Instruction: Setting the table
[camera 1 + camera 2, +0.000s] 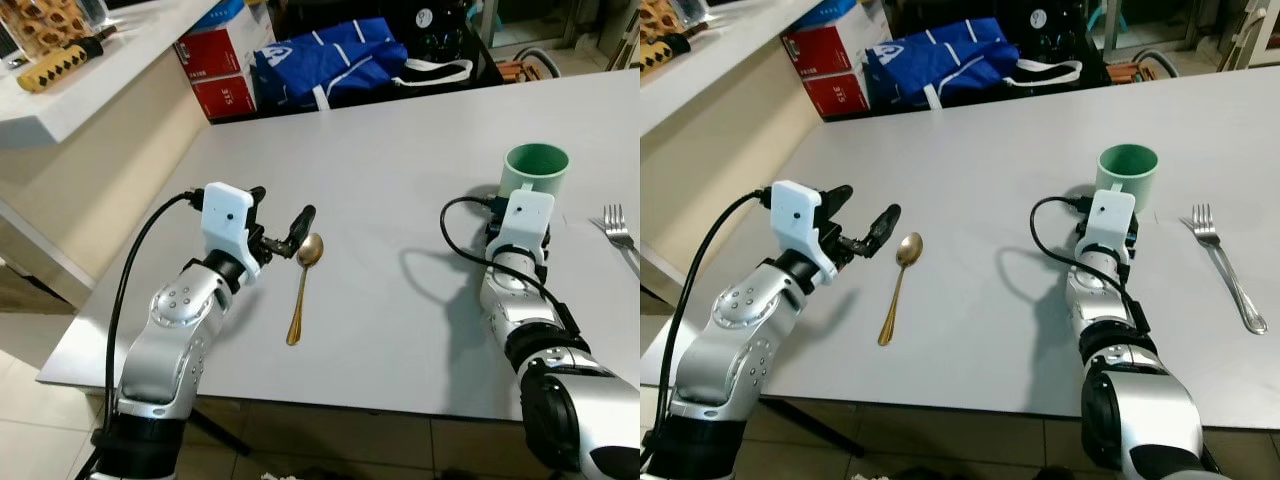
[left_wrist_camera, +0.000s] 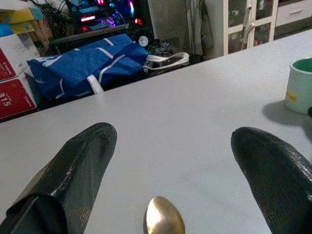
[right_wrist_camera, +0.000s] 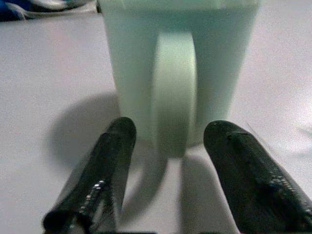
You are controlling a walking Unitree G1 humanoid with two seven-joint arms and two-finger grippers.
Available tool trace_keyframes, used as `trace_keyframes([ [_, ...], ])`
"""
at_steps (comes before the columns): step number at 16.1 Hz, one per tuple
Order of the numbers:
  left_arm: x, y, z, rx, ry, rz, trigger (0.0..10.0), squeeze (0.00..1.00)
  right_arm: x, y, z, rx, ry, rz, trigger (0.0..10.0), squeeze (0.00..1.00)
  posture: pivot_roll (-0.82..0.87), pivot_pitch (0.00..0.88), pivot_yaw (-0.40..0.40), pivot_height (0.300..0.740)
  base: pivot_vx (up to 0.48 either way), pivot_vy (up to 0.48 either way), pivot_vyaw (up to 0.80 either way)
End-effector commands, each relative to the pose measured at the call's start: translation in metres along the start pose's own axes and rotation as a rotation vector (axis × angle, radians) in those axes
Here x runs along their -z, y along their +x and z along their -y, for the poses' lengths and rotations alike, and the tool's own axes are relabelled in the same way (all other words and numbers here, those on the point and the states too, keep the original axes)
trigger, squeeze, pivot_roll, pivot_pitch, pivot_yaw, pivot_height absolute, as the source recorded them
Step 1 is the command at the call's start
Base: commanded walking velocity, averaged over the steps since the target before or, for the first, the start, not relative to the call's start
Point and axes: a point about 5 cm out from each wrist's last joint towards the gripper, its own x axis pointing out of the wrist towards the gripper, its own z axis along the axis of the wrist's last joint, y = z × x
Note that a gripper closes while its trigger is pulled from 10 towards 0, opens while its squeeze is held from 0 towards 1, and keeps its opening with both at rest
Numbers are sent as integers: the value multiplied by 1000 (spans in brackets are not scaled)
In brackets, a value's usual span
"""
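Flanking the mug (image 3: 178,73) handle, the right tool (image 3: 168,170) gapes.

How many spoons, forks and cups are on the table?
Spoons: 1, the gold spoon
Forks: 1, the silver fork
Cups: 1, the green cup
Total: 3

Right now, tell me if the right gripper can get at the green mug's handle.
Probably yes: the right gripper is open, its fingers either side of the green mug's handle, with nothing between them.
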Motion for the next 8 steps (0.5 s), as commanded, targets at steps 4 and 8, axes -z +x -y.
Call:
trace_keyframes([
  [4,3,8,-2,-43,-44,20,10000,0,-16,-16,-15,-135,12,144,10000,0,-158,0,166,731,0,0,0],
  [8,10,11,7,-34,-75,20,10000,0,6,-42,4,-228,-48,103,10000,0,-193,0,113,731,0,0,0],
])
